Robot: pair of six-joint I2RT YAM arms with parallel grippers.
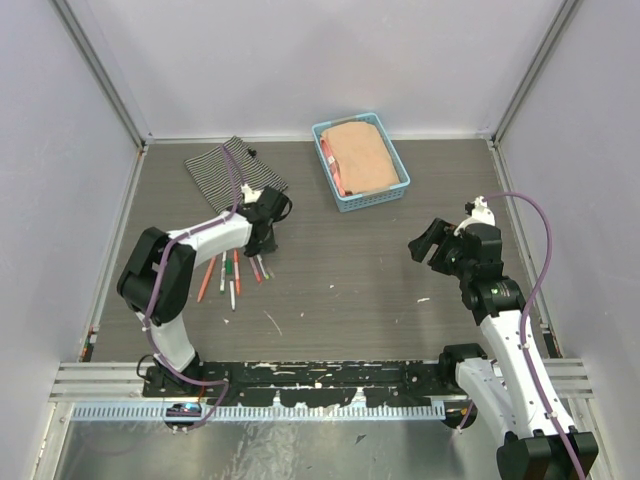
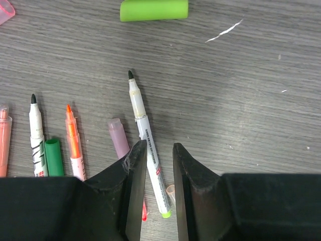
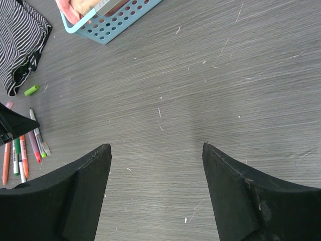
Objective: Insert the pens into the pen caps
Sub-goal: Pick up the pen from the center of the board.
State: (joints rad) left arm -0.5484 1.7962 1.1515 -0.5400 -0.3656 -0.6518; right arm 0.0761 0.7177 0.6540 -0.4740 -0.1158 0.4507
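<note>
- Top view: your left gripper [image 1: 262,238] hangs over the pens [image 1: 235,272]. Your right gripper [image 1: 437,245] is well apart from them, spread wide and holding nothing.
- Left wrist: the fingers [image 2: 135,175] straddle one white pen [image 2: 145,135] without pinching it, its black tip pointing straight ahead. Four more pens lie roughly parallel to the left. One lime cap [image 2: 154,10] lies crosswise ahead.
- Right wrist: the pens lie far left.

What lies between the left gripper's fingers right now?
A white pen with a lime-green end lies between the left gripper's fingers, dark tip pointing away; a gap shows on its right. Seen in the left wrist view.
</note>
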